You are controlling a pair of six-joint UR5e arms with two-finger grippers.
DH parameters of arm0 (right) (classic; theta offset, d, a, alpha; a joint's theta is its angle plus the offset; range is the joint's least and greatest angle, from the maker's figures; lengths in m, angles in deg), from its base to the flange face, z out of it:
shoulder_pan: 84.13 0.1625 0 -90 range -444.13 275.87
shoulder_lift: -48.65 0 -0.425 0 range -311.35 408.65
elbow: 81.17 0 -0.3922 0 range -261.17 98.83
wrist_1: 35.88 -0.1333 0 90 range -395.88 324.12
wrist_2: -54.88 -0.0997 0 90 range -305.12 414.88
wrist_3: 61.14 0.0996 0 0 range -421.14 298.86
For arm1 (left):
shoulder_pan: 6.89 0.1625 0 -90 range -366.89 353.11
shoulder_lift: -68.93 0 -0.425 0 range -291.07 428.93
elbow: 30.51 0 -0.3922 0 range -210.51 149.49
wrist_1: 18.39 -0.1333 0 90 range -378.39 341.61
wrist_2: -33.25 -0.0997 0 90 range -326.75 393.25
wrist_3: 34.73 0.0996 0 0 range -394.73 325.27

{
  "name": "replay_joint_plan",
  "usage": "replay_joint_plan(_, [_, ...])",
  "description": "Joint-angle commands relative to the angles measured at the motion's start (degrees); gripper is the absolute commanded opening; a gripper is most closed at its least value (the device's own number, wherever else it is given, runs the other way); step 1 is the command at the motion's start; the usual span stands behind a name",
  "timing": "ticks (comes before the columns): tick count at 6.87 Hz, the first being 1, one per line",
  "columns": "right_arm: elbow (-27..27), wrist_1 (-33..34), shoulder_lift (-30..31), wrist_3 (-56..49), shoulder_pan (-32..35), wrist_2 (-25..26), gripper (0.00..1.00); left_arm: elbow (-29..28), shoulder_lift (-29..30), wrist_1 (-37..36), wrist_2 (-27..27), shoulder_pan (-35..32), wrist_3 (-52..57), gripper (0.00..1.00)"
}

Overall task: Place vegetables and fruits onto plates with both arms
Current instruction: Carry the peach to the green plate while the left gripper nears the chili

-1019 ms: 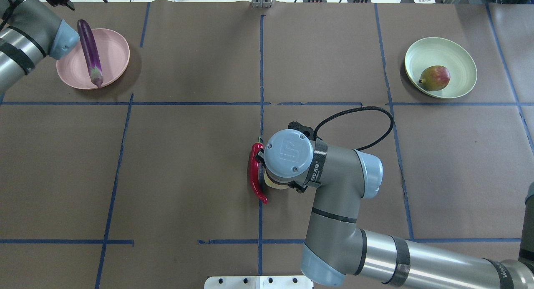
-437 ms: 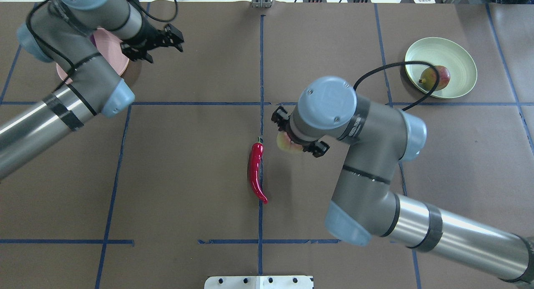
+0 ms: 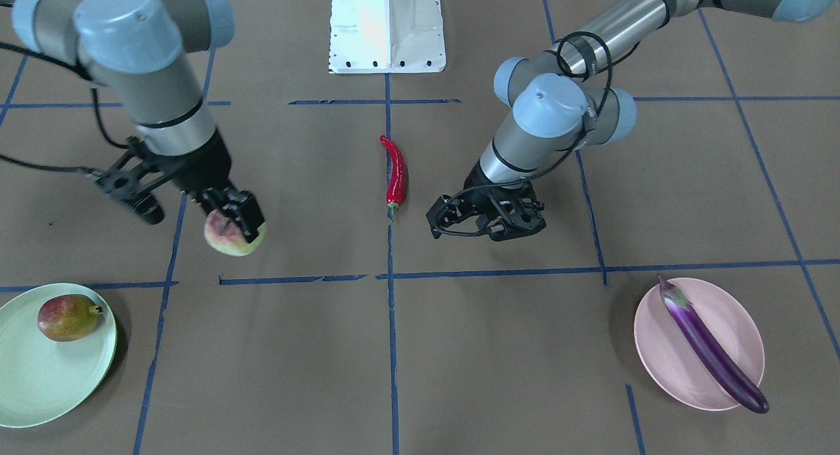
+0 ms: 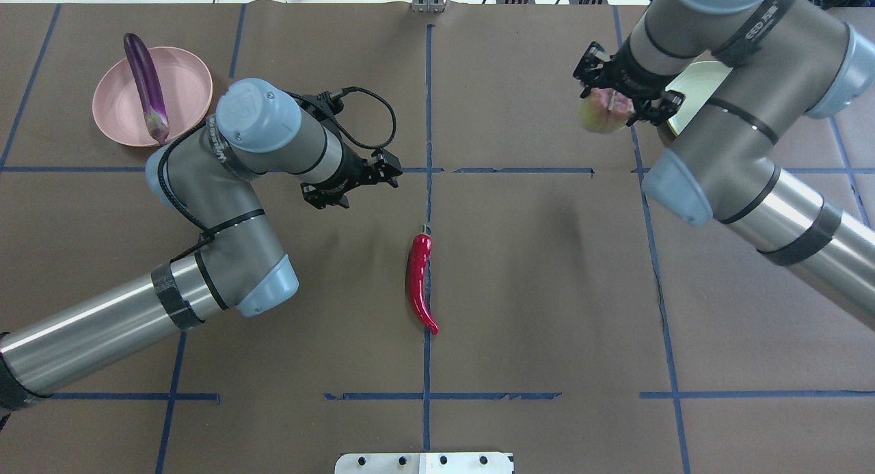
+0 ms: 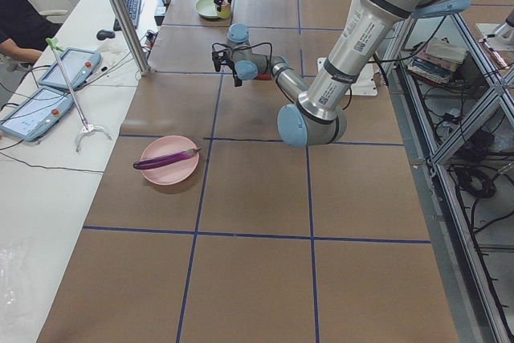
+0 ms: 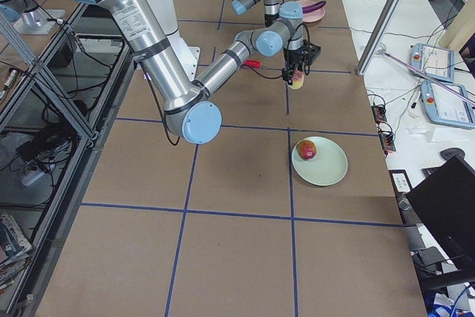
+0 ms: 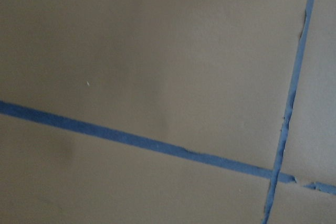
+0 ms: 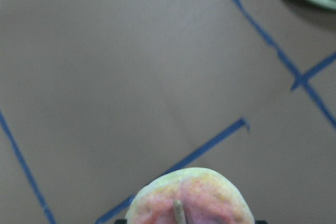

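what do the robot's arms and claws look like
Both the left arm and right arm are jointed tubes: polished silver sections with black bands, matte grey links, and round light-blue joint caps. White lettering runs round the wrist bands. A black cable loops at each wrist. The left claw and right claw are black, skeletal two-finger units.

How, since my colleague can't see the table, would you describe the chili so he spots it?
Find the blue tape line down the middle of the table. The chili lies along it. It alone is slim, red and curved; the eggplant is purple, on a plate.
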Motion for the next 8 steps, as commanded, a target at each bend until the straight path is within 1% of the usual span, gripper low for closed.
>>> replay_joint_plan(1, [17.25, -10.43, -0.24, -13.19, 7.45, -2.26, 0.00, 1.37, 1.04, -2.01, -3.63, 3.54, -0.97, 1.00])
replay_joint_plan(2, [25.35, -17.47, -1.11, -15.74, 8.34, -2.18, 0.00, 1.46, 1.13, -3.32, -4.52, 4.25, -0.97, 1.00])
replay_joint_plan(3, [28.13, -18.33, -1.20, -18.21, 9.31, -2.09, 0.00, 1.47, 1.91, -5.60, -4.71, 4.78, -0.71, 1.00])
replay_joint_plan(4, [30.25, -18.60, -1.20, -19.10, 9.67, -1.48, 0.00, 1.47, 2.01, -6.14, -4.71, 4.87, -0.36, 1.00])
replay_joint_plan(5, [31.83, -18.69, -1.20, -19.89, 10.11, 0.01, 0.00, 1.47, 1.92, -6.15, -4.71, 5.30, -0.27, 1.00])
replay_joint_plan(6, [33.07, -18.69, -1.20, -19.99, 10.11, 1.24, 0.00, 1.47, 1.66, -6.84, -5.06, 7.22, -0.27, 1.00])
replay_joint_plan(7, [33.25, -18.69, -1.20, -19.99, 10.02, 1.34, 0.29, 1.38, 2.09, -6.85, -6.89, 8.46, -0.27, 1.00])
replay_joint_plan(8, [33.43, -18.77, -0.86, -20.07, 9.93, 1.25, 0.99, 1.38, 2.70, -7.02, -6.90, 8.91, -0.10, 1.00])
